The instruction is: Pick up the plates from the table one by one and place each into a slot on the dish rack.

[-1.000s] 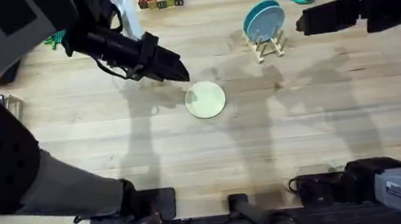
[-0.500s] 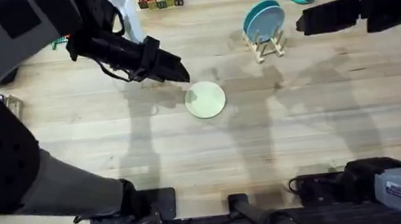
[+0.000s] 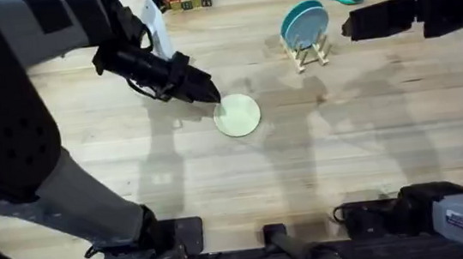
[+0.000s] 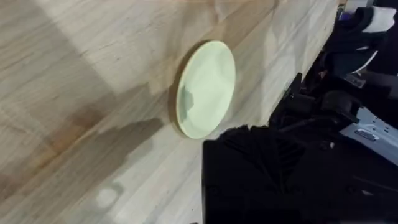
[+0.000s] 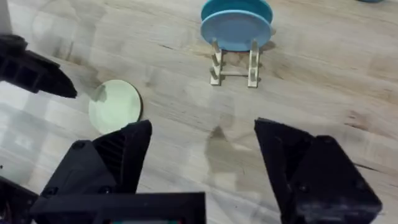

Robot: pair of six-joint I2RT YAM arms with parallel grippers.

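Left gripper point(image 3: 210, 93) is hovering at the cream plate point(image 3: 237, 115) lying flat mid-table point(image 3: 371, 141), jaws shut. Right gripper point(image 5: 202, 155), jaws spread, is hanging near the dish rack point(image 3: 308, 52) holding blue plates point(image 3: 303, 24).

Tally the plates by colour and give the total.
Blue plates, standing in the rack: 2
Cream plate, flat on the table: 1
Total: 3
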